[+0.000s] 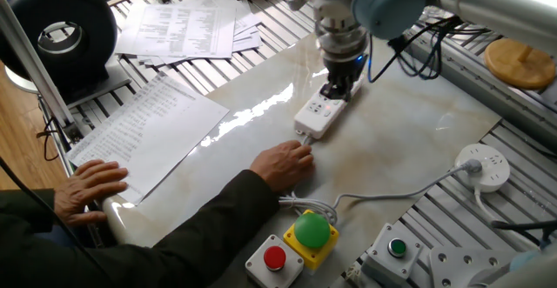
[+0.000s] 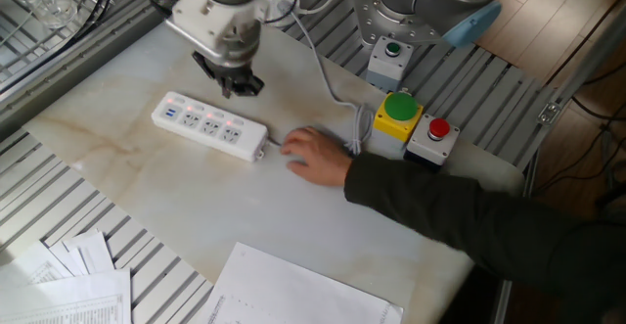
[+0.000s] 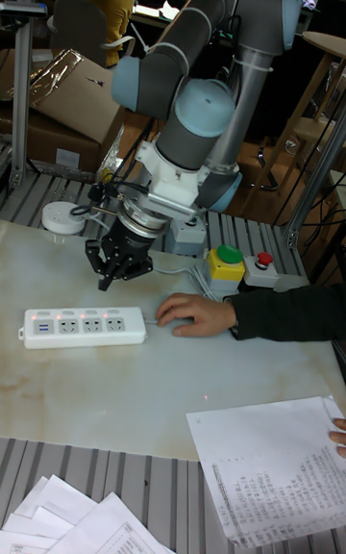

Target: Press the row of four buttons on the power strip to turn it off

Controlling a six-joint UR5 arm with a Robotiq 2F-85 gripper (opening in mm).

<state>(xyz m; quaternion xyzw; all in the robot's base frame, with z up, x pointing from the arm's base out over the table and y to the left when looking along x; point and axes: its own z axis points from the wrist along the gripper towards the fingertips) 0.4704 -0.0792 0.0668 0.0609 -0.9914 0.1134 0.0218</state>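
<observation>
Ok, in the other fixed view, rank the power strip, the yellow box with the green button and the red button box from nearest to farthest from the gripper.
From the gripper:
1. power strip, just below it on the marble.
2. yellow box with the green button, off to the right.
3. red button box, farther right, beside the yellow one.
</observation>
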